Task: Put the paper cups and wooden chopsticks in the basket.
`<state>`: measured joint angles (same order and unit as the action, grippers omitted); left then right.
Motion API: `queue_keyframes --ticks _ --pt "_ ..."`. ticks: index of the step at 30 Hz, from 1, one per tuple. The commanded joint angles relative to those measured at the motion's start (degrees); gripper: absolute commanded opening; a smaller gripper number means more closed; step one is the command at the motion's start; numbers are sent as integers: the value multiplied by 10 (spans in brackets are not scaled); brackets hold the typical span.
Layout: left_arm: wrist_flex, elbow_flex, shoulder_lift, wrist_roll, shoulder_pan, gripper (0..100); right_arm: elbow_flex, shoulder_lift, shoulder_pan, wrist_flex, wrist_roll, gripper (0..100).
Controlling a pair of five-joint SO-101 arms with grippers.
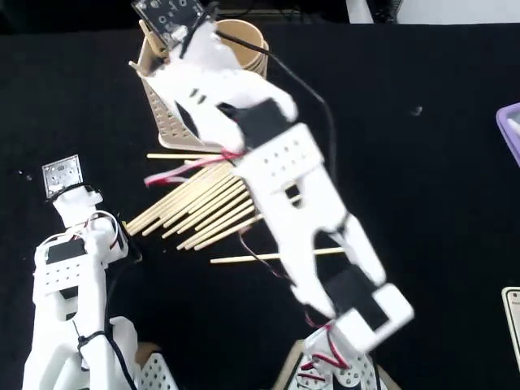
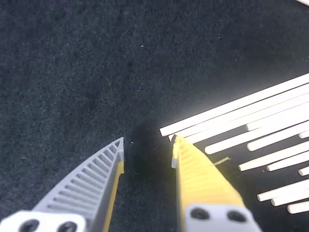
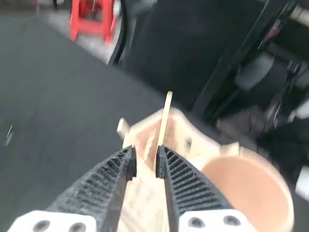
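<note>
Your right gripper [image 3: 146,154] hangs over the basket [image 3: 186,128] at the table's [image 2: 96,72] 12 o'clock. A chopstick [image 3: 166,113] stands upright just ahead of it, and you cannot tell whether it is gripped. The cup [image 3: 251,193] sits inside the basket, on its right side. Your left gripper [image 2: 147,150], at 8 o'clock, is partly open and empty. The chopsticks [image 2: 251,121] lie near it, mid-table.

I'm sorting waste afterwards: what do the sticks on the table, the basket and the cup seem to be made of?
Chopsticks: pale, matte, square-cut ends, so bare wood or bamboo. The chopstick in the right gripper looks alike. Basket: tan stiff wall with punched holes, likely moulded plastic. Cup: brown, matte, thin rim, probably paper.
</note>
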<state>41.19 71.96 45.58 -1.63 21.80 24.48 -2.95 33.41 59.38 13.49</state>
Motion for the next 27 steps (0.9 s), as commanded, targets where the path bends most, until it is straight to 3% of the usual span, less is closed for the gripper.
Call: queue_keyframes --ticks 1,7,13,19,27 --pt "-7 -3 14 -4 1 170 28 83 -17 171 1 78" --pt "-7 -3 14 -4 1 170 -12 152 -7 307 4 79" --pt "-7 -3 14 -4 1 170 -172 240 4 334 70 97" --pt "-7 -4 14 -4 1 170 -487 301 22 202 151 251" --pt "-7 -5 14 -4 1 170 -787 278 81 -57 231 256"
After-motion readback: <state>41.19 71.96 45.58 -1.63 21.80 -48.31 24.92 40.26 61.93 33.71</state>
